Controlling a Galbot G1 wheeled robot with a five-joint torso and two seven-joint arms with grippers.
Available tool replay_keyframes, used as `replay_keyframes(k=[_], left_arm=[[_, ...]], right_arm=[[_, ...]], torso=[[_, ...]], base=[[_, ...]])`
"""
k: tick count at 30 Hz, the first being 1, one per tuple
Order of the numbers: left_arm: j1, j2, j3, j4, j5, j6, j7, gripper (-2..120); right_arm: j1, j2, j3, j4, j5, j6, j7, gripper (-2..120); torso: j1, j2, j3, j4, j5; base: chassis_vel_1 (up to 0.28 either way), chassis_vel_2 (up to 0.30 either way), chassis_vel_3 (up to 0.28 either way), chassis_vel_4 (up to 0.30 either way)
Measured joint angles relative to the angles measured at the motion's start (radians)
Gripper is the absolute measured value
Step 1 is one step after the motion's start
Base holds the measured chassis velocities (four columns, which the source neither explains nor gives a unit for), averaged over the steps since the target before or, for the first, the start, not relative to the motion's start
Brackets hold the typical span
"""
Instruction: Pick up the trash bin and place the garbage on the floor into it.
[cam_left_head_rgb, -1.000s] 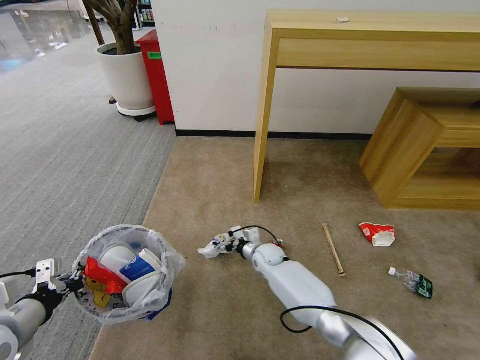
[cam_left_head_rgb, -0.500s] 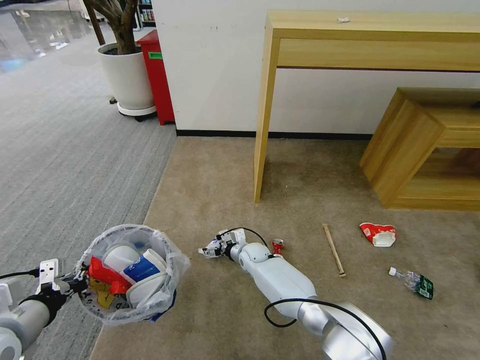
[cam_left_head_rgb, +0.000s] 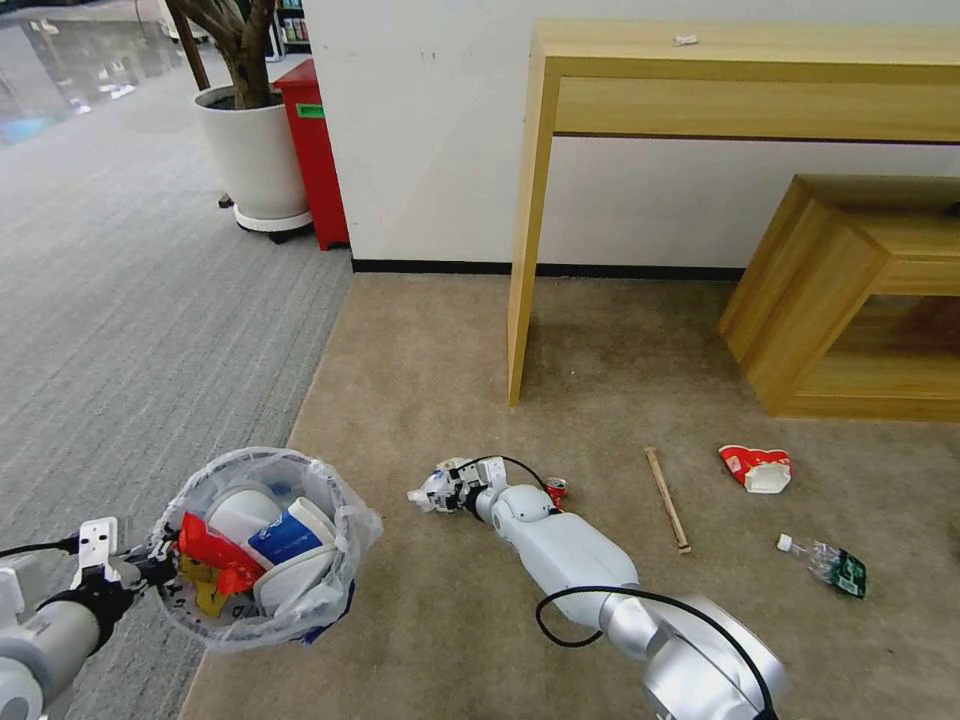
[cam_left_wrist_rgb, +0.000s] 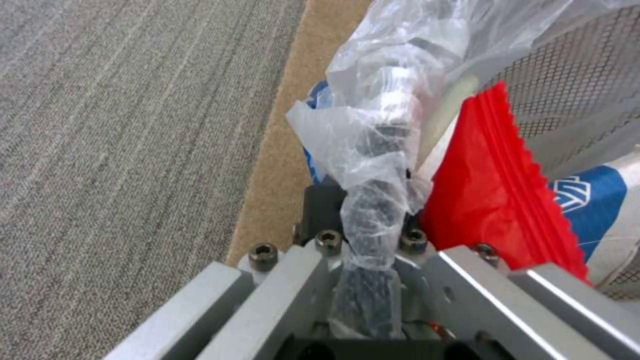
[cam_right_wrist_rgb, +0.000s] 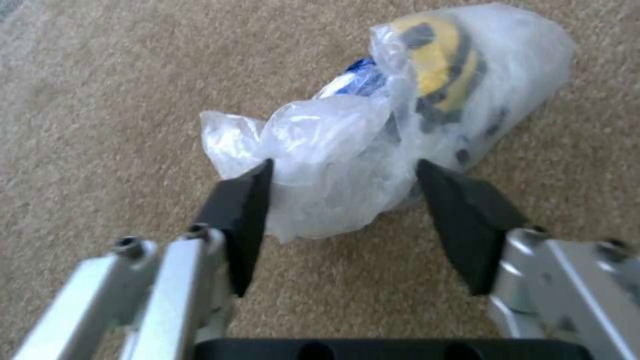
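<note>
crinkly plastic-lined trash bin (cam_left_head_rgb: 262, 545) hangs clenched in left fingers (cam_left_wrist_rgb: 320, 210); right fingers (cam_right_wrist_rgb: 243, 215) closing around a crumpled plastic bag (cam_right_wrist_rgb: 427, 100).

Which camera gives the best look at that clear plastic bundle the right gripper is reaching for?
The right wrist view: the plastic-wrapped bundle lies between the open right gripper fingers, black and yellow showing inside. The head view shows it small, at the arm's tip.

Spread fingers (cam_right_wrist_rgb: 240, 220) flanking crumpled plastic bag (cam_right_wrist_rgb: 400, 125), carpet (cam_right_wrist_rgb: 100, 100)
</note>
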Motion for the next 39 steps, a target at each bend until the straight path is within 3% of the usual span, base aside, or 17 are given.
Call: replay_keyframes(k=[14, 23, 26, 30, 31, 35, 38, 39], left_arm=[[0.007, 0.004, 0.001, -0.021, -0.012, 0.000, -0.007, 0], [0.024, 0.005, -0.009, -0.032, -0.014, 0.000, -0.002, 0], [0.031, 0.007, -0.009, -0.039, -0.015, 0.000, -0.001, 0], [0.031, 0.009, -0.009, -0.041, -0.016, 0.000, 0.000, 0], [0.029, 0.014, -0.007, -0.041, -0.018, 0.000, 0.000, 0], [0.024, 0.021, 0.000, -0.041, -0.021, 0.000, -0.001, 0], [0.009, 0.031, 0.030, -0.041, -0.021, 0.000, -0.010, 0], [0.009, 0.031, 0.030, -0.041, -0.021, 0.000, -0.010, 0]], right_arm=[[-0.034, -0.005, 0.044, 0.039, -0.079, 0.055, 0.004, 0], [-0.036, -0.019, 0.080, 0.070, -0.105, 0.085, 0.009, 0], [-0.052, -0.040, 0.096, 0.128, -0.195, 0.150, 0.016, 0], [-0.068, -0.064, 0.102, 0.189, -0.222, 0.163, 0.020, 0], [-0.089, -0.098, 0.107, 0.276, -0.227, 0.165, 0.028, 0], [-0.113, -0.144, 0.113, 0.394, -0.225, 0.165, 0.033, 0], [-0.155, -0.241, 0.117, 0.658, -0.154, 0.130, 0.035, 0], [-0.155, -0.241, 0.117, 0.658, -0.154, 0.130, 0.035, 0]], torso=[[0.000, 0.000, 0.000, 0.0000, 0.0001], [0.000, 0.000, 0.000, 0.0001, 0.0000], [0.000, 0.000, 0.000, 0.0001, 0.0001], [0.000, 0.000, 0.000, 0.0002, 0.0002], [0.000, 0.000, 0.000, -0.0002, 0.0000], [0.000, 0.000, 0.000, 0.0001, 0.0004], [0.000, 0.000, 0.000, -0.0001, 0.0003], [0.000, 0.000, 0.000, -0.0001, 0.0003]], base=[[0.000, 0.000, 0.000, 0.000], [0.000, 0.000, 0.000, 0.000], [0.000, 0.000, 0.000, 0.000], [0.000, 0.000, 0.000, 0.000], [0.000, 0.000, 0.000, 0.000], [0.000, 0.000, 0.000, 0.000], [0.000, 0.000, 0.000, 0.000], [0.000, 0.000, 0.000, 0.000]])
